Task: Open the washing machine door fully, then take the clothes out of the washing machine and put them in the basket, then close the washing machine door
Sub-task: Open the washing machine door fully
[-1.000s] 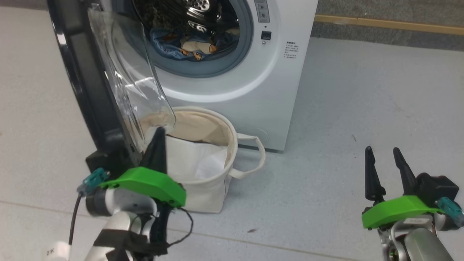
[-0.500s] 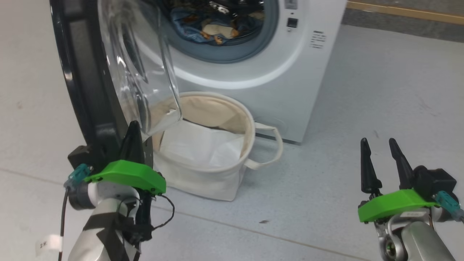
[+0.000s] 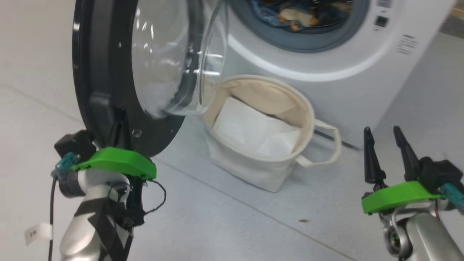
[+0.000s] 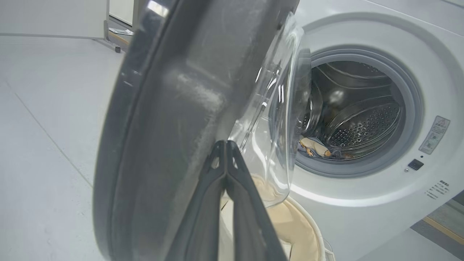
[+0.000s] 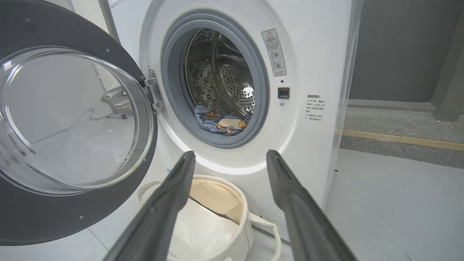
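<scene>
Facing the washing machine (image 3: 326,90) with the washing machine door (image 3: 94,72) swung open to our left.
Our left gripper (image 4: 225,145) has its fingers pressed together, tips at the door's dark inner rim near its lower edge; our right gripper (image 3: 381,128) hangs with fingers apart and empty. The clothes (image 5: 221,123) lie in the drum (image 5: 224,72); the basket (image 3: 246,166) stands just before the machine, a white folded pad (image 3: 253,127) inside.

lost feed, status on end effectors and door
Left end effector shut at open door edge. Right end effector open, empty. Clothes in drum. Basket below opening.
</scene>
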Available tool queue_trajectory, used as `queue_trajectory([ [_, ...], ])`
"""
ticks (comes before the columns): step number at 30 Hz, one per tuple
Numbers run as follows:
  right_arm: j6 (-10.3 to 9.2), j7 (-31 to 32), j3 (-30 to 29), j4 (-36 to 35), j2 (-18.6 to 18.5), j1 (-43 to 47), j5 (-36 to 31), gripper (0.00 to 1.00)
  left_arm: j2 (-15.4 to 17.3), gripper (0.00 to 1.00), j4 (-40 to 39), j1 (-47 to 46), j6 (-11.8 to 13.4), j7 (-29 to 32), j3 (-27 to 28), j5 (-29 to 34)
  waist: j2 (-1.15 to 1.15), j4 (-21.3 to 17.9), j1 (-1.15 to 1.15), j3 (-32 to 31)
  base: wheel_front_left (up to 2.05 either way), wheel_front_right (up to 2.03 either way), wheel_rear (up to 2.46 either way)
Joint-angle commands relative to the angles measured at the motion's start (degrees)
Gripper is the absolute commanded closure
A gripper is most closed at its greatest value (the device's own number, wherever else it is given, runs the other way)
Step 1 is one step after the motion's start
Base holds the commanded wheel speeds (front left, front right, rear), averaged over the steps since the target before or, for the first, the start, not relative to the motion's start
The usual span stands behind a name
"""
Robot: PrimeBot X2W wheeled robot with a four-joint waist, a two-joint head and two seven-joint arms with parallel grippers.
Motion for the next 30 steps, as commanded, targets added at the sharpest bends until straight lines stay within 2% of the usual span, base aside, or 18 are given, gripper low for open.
queue_trajectory([
  [1, 0.05, -0.70, 1.10, -2.57, -1.24, -2.90, -0.61, 0.00, 1.95, 1.00, -0.31, -3.95, -0.63, -0.74, 2.52, -0.73, 0.00, 5.06, 0.00, 2.98, 0.00, 0.00, 0.00],
  [4, 0.05, -0.70, 1.52, -2.98, -2.46, -3.70, -1.06, 0.00, 1.80, 1.00, 2.49, -7.00, -1.71, -1.92, 3.06, -1.31, 0.00, 8.23, 0.00, 5.28, 0.00, 0.00, 0.00],
  [9, 0.05, -0.57, 4.76, -2.46, -5.14, -8.01, -1.46, 0.00, 2.30, 1.00, 7.72, -12.26, -5.13, -3.64, 5.93, -4.29, 0.00, 9.96, 0.00, 10.83, 0.00, 0.00, 0.00],
  [19, 0.05, 1.45, 10.21, -1.68, -9.56, -17.40, -0.80, 0.00, 3.65, 1.00, 16.62, -20.49, -9.36, -5.66, 13.39, -6.44, 0.00, 11.38, 0.00, 20.12, 0.00, 0.00, 0.00],
  [25, 0.05, 2.55, 12.72, -1.57, -10.55, -20.88, -0.78, 0.00, 4.02, 1.00, 19.61, -23.64, -11.91, -5.69, 15.85, -6.00, 0.00, 11.35, 0.00, 23.58, 0.00, 0.00, 0.00],
  [30, 0.05, 2.37, 12.33, -1.25, -11.03, -21.46, -0.82, 0.00, 4.19, 1.00, 22.41, -25.63, -13.23, -5.70, 18.99, -4.17, 0.00, 11.21, 0.00, 24.65, 0.00, 0.00, 0.00],
])
